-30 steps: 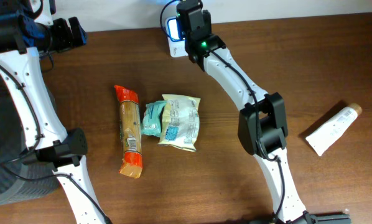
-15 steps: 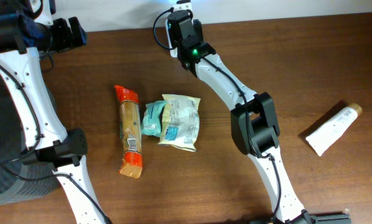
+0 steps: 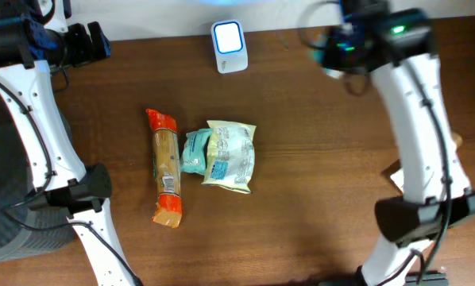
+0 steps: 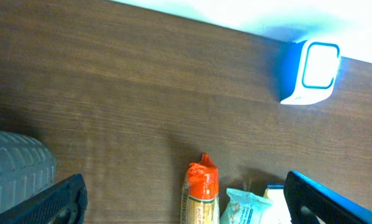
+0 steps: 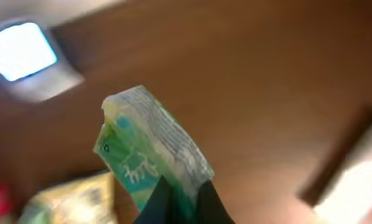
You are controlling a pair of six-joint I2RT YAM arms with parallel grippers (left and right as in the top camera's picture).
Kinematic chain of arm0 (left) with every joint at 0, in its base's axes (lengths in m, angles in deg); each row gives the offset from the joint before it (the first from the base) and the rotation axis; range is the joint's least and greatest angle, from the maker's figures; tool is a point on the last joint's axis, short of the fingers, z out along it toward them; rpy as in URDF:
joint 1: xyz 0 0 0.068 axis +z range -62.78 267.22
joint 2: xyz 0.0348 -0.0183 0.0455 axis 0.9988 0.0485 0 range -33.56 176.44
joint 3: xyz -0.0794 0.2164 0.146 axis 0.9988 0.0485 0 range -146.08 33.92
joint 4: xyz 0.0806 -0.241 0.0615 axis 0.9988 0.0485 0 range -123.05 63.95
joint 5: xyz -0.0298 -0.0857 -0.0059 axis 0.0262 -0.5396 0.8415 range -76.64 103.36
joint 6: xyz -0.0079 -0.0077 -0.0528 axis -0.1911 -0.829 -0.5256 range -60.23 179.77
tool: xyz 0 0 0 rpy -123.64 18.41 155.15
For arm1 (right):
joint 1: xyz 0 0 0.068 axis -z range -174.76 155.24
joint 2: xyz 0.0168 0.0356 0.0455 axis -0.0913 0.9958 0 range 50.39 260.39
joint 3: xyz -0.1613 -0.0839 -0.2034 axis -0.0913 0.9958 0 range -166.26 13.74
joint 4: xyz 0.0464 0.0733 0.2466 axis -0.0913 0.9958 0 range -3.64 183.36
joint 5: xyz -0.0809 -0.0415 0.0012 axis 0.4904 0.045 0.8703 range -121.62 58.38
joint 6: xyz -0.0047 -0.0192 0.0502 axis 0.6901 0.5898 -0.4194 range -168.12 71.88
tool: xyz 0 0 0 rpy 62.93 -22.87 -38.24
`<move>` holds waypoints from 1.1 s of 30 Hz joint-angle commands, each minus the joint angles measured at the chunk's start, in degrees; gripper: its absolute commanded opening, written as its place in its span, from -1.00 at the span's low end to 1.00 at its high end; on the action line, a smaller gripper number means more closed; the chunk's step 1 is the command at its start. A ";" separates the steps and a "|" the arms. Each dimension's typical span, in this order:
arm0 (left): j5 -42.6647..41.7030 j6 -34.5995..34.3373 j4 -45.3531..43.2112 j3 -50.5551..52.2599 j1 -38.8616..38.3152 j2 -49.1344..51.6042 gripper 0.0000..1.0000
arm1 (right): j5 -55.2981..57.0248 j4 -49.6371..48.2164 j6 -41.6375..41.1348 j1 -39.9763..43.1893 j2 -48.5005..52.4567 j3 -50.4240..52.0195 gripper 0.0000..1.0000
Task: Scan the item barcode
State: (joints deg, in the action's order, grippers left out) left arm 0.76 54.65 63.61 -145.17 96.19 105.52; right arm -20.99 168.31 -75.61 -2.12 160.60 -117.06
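Green packet [image 5: 152, 149]: held off the bench [image 3: 301, 199], pinched at its lower edge by the right hand [image 5: 181, 199]. Fingers are clenched on the packet, which stands up from them with its crimped top edge tilted left. Print is blurred and no barcode can be read.

Scanner [image 3: 228, 36]: white body with a lit blue-white face, at the far edge of the bench. In the right wrist view it sits upper left, well apart from the packet. In the overhead view the right arm is motion-blurred, with the hand to the right of the scanner near the far edge.

Left hand [image 3: 90, 44]: released, fingers spread wide with nothing between them, at the far left corner of the bench.

Mid-bench, a group of three:
- Orange pack [image 3: 165, 167], long, lying lengthwise, leftmost.
- Teal pouch [image 3: 195, 151], just beside it.
- Cream pouch [image 3: 231, 155], touching or overlapping the teal pouch's right edge.

Right edge: a white tube [image 3: 395, 176], mostly hidden behind the right arm.

Left edge: a grey ribbed object [image 4: 15, 168], partly in frame. Cannot tell what it is.
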 commanded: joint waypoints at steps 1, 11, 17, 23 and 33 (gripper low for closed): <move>0.00 0.92 0.04 -0.11 0.22 -0.44 0.98 | 0.63 3.21 -4.76 10.60 3.85 3.67 -0.92; 0.00 0.92 0.04 -0.11 0.22 -0.44 0.98 | -0.02 0.13 -3.98 27.19 10.03 24.72 -0.18; 0.00 0.92 0.04 -0.11 0.22 -0.44 0.98 | -19.15 4.68 14.49 26.60 9.90 19.41 0.44; 0.00 0.92 0.04 -0.11 0.22 -0.44 0.98 | -35.63 -0.98 41.77 7.63 9.53 16.35 0.62; 0.00 0.92 0.04 -0.11 0.22 -0.44 0.98 | -32.70 -14.29 18.60 -27.47 13.44 16.39 0.76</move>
State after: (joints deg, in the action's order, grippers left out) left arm 0.76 54.65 63.61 -145.17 96.19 105.52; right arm -53.78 153.95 -49.64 -24.21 171.66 -99.84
